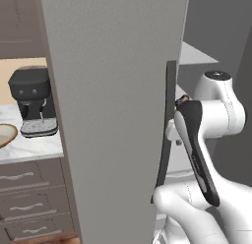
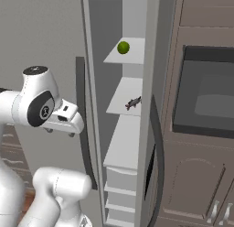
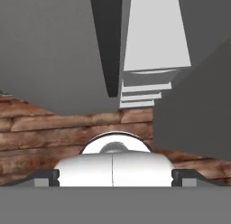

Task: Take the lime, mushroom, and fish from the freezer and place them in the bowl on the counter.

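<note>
Glossy white rounded arm [image 1: 216, 115] segments with dark grey joint caps.

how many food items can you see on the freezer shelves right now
2: a lime on the top shelf and a fish on the shelf below. The mushroom may be hidden behind the door.

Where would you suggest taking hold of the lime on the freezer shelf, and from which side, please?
Grip the lime across its middle, coming straight in through the open front of the freezer. It is round, so any opposite pair of sides suits the claw, now open. It sits alone near the shelf's front edge, with the shelf holding the fish below, so a level approach looks clearest.
</note>
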